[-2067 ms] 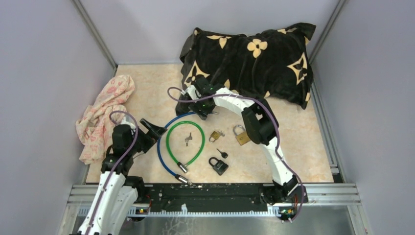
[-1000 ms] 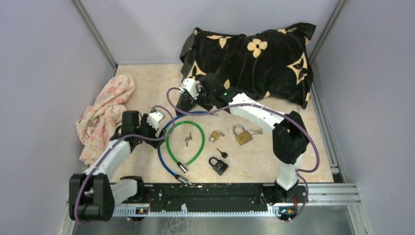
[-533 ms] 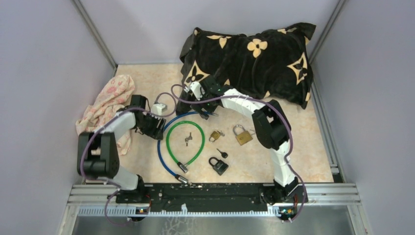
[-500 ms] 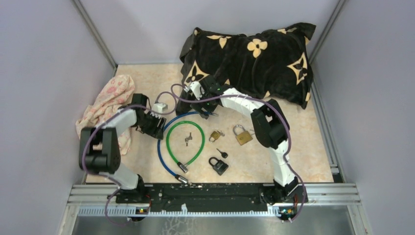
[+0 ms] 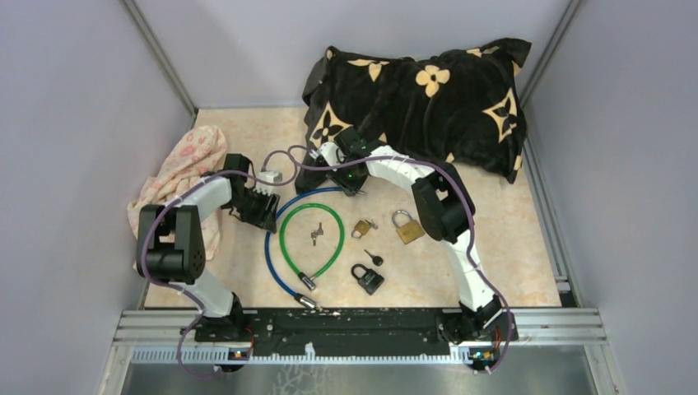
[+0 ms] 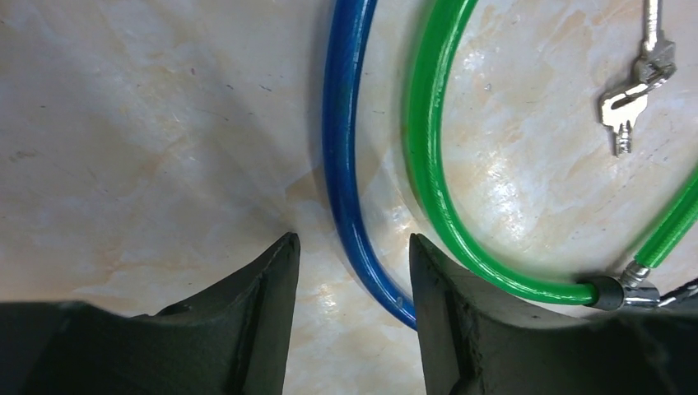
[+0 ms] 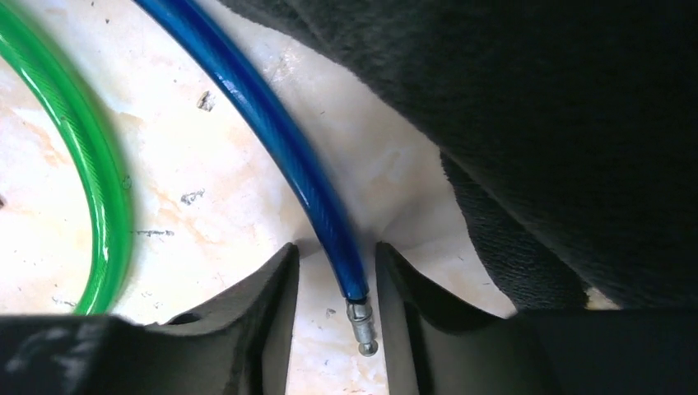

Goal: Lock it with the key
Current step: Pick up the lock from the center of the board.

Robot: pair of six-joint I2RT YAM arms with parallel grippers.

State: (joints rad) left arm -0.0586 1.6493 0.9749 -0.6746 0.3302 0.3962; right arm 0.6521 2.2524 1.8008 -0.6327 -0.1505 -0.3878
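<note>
Stage: early, nothing locked yet | blue cable lock [image 6: 344, 99] on the counter [image 5: 510, 239], ends well apart | right gripper [image 7: 335, 247]: jaws open astride its pin end | left gripper [image 6: 352, 240]: jaws open over its side | keys [image 5: 317, 234] untouched inside the green cable [image 5: 333, 247]

Left gripper [image 6: 352, 247]: black fingers apart, straddling the blue cable.
Glossy blue plastic-coated cable [image 6: 339, 148]: on marbled tabletop [image 6: 148, 140].
Glossy green plastic-coated cable [image 6: 428, 164]: just beside it.
Small silver keys [image 6: 632, 90]: top right.
</note>
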